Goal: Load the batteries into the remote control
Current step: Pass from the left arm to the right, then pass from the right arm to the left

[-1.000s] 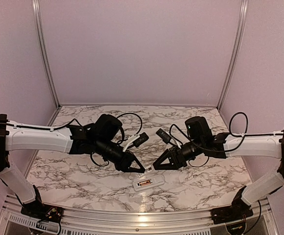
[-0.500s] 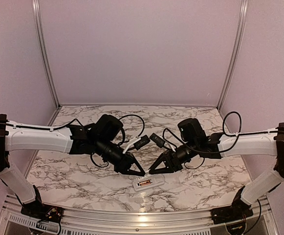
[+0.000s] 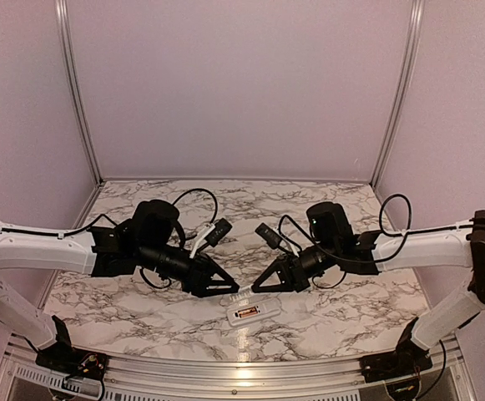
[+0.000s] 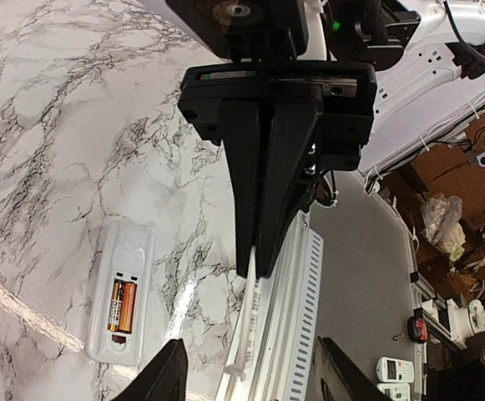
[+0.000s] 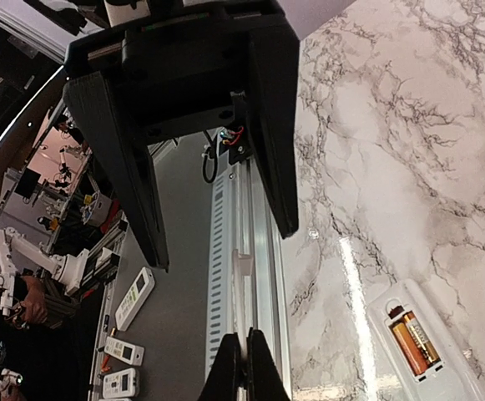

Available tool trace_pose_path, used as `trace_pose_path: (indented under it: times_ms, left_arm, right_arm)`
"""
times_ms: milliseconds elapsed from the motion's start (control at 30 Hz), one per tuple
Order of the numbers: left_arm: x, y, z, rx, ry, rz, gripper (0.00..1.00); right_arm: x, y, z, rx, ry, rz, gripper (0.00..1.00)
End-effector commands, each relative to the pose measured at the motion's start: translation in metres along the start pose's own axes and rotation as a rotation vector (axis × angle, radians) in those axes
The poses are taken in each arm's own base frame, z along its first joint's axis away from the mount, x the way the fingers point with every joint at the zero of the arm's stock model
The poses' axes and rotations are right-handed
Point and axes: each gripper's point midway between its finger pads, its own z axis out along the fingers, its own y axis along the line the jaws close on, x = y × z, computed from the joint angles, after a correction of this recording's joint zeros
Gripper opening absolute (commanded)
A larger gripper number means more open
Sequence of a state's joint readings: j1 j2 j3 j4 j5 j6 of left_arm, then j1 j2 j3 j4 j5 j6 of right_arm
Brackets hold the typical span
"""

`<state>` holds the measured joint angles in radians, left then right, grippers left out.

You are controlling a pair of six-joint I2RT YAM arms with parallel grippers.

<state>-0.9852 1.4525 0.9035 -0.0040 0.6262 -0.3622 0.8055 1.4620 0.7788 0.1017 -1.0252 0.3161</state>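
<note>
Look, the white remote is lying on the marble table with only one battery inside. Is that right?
Not quite. Two batteries sit side by side in the remote control, not one; the left wrist view shows both. It does lie on the marble table.

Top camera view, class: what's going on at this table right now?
The remote control lies back-up on the table, both batteries seated in its open recess. Above it, the right gripper is shut on a thin white strip, probably the battery cover. The left gripper stands open, facing it. The recess is not yet covered.
</note>
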Motion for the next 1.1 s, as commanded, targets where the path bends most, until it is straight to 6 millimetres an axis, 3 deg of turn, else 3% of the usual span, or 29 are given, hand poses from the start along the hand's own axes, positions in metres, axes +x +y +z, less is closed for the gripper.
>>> trace_pose_path:
  times_ms: [0,233,333,500,600,667,800,1067]
  left_arm:
    - [-0.033,-0.006,-0.028,0.020,-0.300,-0.052,0.55]
    - [-0.032,0.000,-0.030,0.081,-0.410,-0.168,0.54]
    - [-0.040,0.001,-0.037,0.035,-0.469,-0.134,0.50]
    - [-0.032,0.018,-0.061,-0.305,-0.445,0.186,0.66]
    - [-0.029,0.012,-0.076,-0.389,-0.427,0.377,0.78]
    - [-0.024,0.005,-0.080,-0.431,-0.403,0.508,0.80]
    - [-0.016,-0.004,-0.075,-0.473,-0.344,0.689,0.80]
    - [-0.009,-0.007,-0.039,-0.533,-0.187,0.853,0.69]
  right_arm:
    - [-0.029,0.001,-0.015,0.001,-0.143,-0.002,0.00]
    - [-0.043,0.011,-0.021,-0.051,-0.194,-0.003,0.00]
    - [-0.043,0.006,-0.020,-0.044,-0.193,0.031,0.00]
    - [-0.040,-0.004,-0.021,-0.031,-0.187,0.120,0.00]
    - [-0.036,-0.004,-0.020,-0.055,-0.185,0.166,0.00]
    - [-0.035,-0.001,-0.020,-0.080,-0.187,0.184,0.00]
    - [-0.030,0.008,-0.016,-0.124,-0.163,0.178,0.00]
    - [-0.024,0.016,-0.008,-0.170,-0.115,0.176,0.00]
